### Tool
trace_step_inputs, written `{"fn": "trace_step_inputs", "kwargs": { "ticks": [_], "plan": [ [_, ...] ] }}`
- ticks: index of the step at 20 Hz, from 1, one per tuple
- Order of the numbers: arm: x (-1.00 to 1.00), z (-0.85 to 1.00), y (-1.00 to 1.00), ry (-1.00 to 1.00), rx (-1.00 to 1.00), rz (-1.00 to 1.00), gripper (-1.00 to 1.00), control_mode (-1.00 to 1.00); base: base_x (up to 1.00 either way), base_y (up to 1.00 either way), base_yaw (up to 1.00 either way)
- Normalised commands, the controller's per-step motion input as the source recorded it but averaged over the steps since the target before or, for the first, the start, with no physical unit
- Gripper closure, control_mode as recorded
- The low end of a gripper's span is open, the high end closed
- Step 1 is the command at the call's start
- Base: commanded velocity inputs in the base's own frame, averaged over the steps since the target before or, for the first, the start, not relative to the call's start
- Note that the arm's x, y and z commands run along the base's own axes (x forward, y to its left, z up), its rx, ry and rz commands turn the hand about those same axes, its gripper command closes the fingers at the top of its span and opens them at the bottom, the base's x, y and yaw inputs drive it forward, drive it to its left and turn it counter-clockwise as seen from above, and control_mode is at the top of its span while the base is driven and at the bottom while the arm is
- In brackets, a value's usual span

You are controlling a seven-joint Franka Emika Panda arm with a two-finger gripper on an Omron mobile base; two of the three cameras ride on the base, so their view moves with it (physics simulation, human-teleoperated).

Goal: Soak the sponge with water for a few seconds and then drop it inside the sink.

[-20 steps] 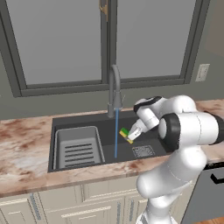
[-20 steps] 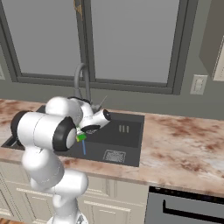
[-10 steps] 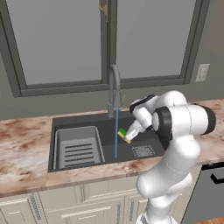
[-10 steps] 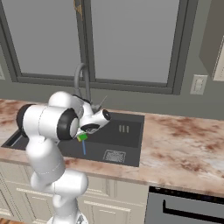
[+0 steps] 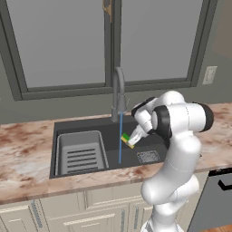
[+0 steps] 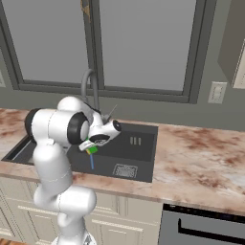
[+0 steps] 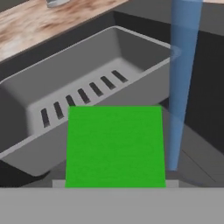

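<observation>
1. One tool [image 5: 130,138], at centre frame of the left base view, is closed on the sponge [image 5: 127,139], which hangs over the sink [image 5: 149,140] just right of the water [image 5: 120,142].
2. Judged step: soaking. The green block appears beside the blue stream rather than under it, so a small shift toward the stream should wet it. Keep the grip closed and the height steady; release only over the open basin, not over the slotted rack [image 5: 81,152].
3. Left base view: shows the faucet [image 5: 118,90] at upper centre, the full fall of the stream, the yellow layer of the sponge, and the drain grate [image 5: 148,157] at lower right of the basin.
4. Right base view: the arm covers most of the stream; the sponge [image 6: 92,150] peeks out green at centre left, and the marbled surface [image 6: 201,153] spreads right.
5. Hand view: the sponge [image 7: 115,146] sits at lower centre, with the stream [image 7: 181,83] running down its right edge and the rack [image 7: 87,83] behind at upper left. Whether water and sponge touch cannot be told.
</observation>
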Motion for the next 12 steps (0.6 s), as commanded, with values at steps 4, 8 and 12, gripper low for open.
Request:
{"fn": "trace_step_inputs", "kwargs": {
  "ticks": [4, 8, 12],
  "plan": [
    [0.16, -0.1, 0.0, 0.0, 0.0, 0.0, 1.0, -1.0, 0.0, 0.0, 0.0],
    [0.12, -0.03, 0.0, -0.04, 0.0, 0.0, 1.0, -1.0, 0.0, 0.0, 0.0],
    [0.21, -0.02, 0.0, -0.02, 0.0, 0.0, 1.0, -1.0, 0.0, 0.0, 0.0]
  ]
}}
